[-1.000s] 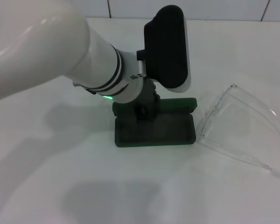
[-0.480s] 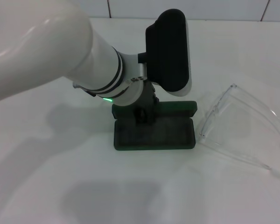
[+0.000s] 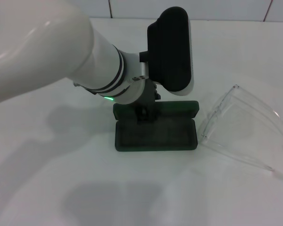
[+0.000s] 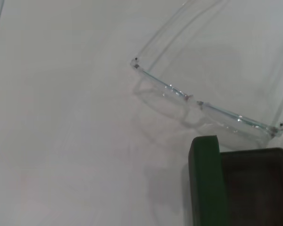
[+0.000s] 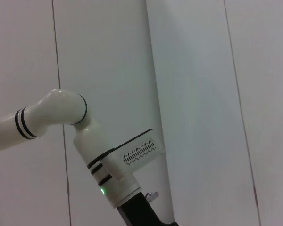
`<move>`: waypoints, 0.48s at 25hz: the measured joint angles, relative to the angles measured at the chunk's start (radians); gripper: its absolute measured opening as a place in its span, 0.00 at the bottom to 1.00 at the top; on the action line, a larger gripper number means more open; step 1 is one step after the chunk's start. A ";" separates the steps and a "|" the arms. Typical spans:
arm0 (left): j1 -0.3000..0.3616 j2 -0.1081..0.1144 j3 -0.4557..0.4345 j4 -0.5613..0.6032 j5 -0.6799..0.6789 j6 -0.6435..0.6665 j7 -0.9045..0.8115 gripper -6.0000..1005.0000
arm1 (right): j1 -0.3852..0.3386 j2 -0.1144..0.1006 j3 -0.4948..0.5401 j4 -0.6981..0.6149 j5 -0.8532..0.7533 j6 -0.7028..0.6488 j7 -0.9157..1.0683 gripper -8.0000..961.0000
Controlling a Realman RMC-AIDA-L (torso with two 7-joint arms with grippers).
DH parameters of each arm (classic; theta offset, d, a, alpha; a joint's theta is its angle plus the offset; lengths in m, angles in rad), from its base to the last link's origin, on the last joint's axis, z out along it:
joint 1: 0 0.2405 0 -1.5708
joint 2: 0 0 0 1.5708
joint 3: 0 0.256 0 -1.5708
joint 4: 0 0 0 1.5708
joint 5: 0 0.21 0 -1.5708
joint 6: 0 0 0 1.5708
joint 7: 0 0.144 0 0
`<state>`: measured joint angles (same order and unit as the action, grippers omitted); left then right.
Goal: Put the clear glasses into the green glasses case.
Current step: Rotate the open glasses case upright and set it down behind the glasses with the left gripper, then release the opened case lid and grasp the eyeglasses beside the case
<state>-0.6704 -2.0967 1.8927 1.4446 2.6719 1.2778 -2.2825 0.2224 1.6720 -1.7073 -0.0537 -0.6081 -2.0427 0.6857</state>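
White tabletop [image 3: 47,188], tiled wall behind. Green glasses case [image 3: 155,134] sits open mid-table, tray toward the robot, lid [image 3: 177,107] standing up at the case's 12 o'clock edge. Clear glasses [image 3: 243,134] lie on the table at the case's 3 o'clock, just beside it, arms unfolded and pointing away; in the left wrist view the lens front [image 4: 205,106] sits close to the case corner [image 4: 205,179], apparently not touching.

Left gripper [image 3: 144,113] is down over the back-left part of the case, near the hinge line; its wrist housing blocks the fingers, so spread cannot be told.

Change over the last second: the left wrist has stayed in place; the case has settled a hair and now sits square. Glasses unmoved.

Read: case looks opened and ready, glasses not yet picked. Likely next is a reach toward 3 o'clock for the glasses.

Right gripper isn't seen; its wrist camera faces the wall and the left arm [image 5: 61,113].
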 joint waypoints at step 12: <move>0.002 0.001 0.003 0.068 0.003 0.029 -0.016 0.31 | -0.004 0.000 0.000 0.000 0.004 -0.005 -0.001 0.74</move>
<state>-0.6680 -2.0962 1.8952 1.5131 2.6751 1.3072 -2.2987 0.2182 1.6716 -1.7072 -0.0537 -0.6036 -2.0476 0.6847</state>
